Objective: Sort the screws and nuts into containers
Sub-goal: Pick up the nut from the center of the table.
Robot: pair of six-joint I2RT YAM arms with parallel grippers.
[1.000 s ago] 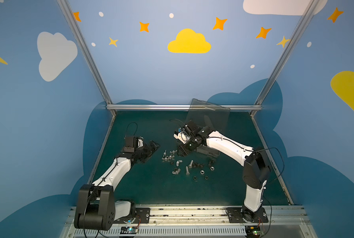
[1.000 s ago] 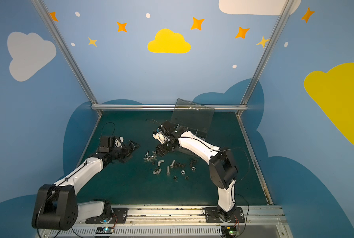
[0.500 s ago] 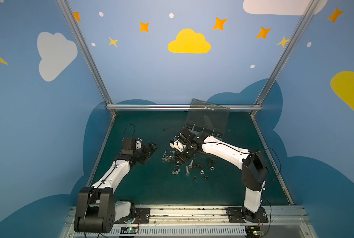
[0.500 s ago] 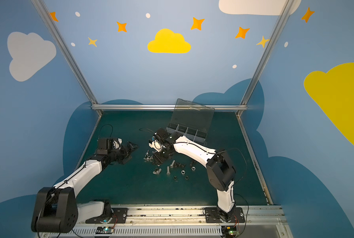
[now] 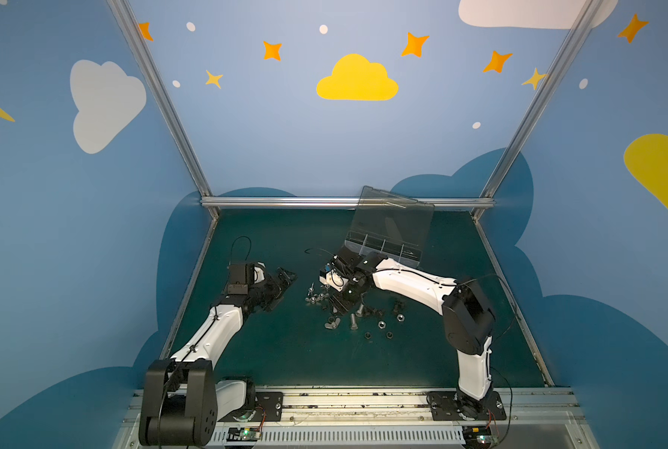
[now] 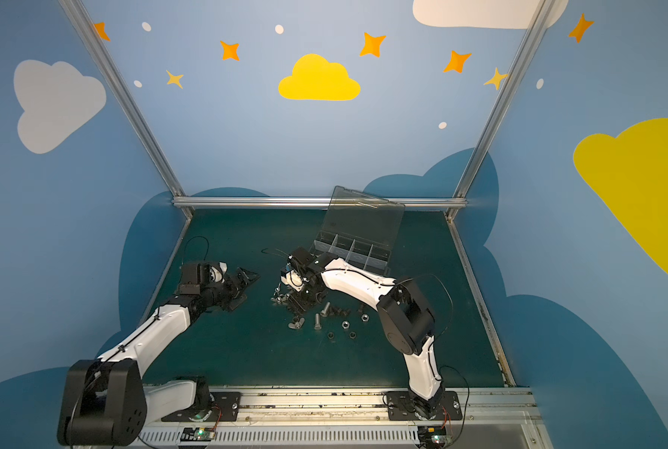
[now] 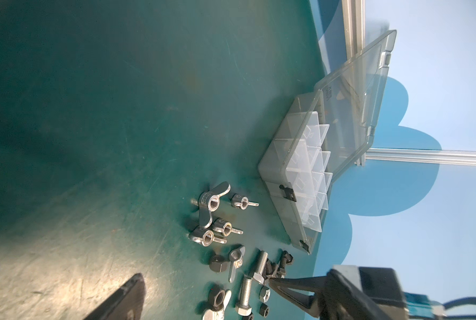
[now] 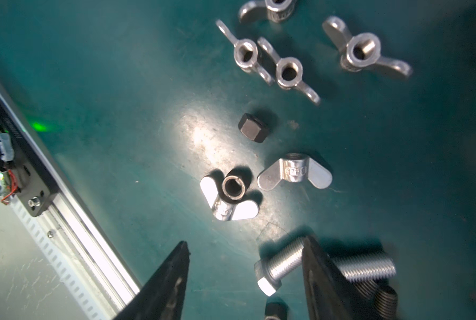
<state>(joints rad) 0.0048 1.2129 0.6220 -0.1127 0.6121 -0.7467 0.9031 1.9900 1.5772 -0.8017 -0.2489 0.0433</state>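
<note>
The screws and nuts lie in a loose pile (image 5: pixel 355 315) (image 6: pixel 317 317) on the green table. The containers are the compartments of a clear organizer box (image 5: pixel 383 248) (image 7: pixel 295 177) behind the pile, its lid (image 5: pixel 390 223) standing up. My right gripper (image 5: pixel 339 309) (image 8: pixel 245 241) points down into the pile, open, nothing between its fingers. One finger (image 8: pixel 322 277) crosses a silver bolt (image 8: pixel 282 261). Winged pieces (image 8: pixel 231 194) and a black nut (image 8: pixel 253 127) lie just ahead. My left gripper (image 5: pixel 285 289) hovers open, left of the pile, holding nothing; both fingers show.
The right gripper (image 7: pixel 275 282) shows in the left wrist view, its tip at a bolt head. An aluminium rail (image 5: pixel 344 202) lines the table's back edge and another rail (image 8: pixel 73 221) the front. Bare green mat (image 5: pixel 305 357) lies in front of the pile.
The right gripper has swung from beside the box toward the front and come down onto the pile, still open. The left gripper has barely shifted.
</note>
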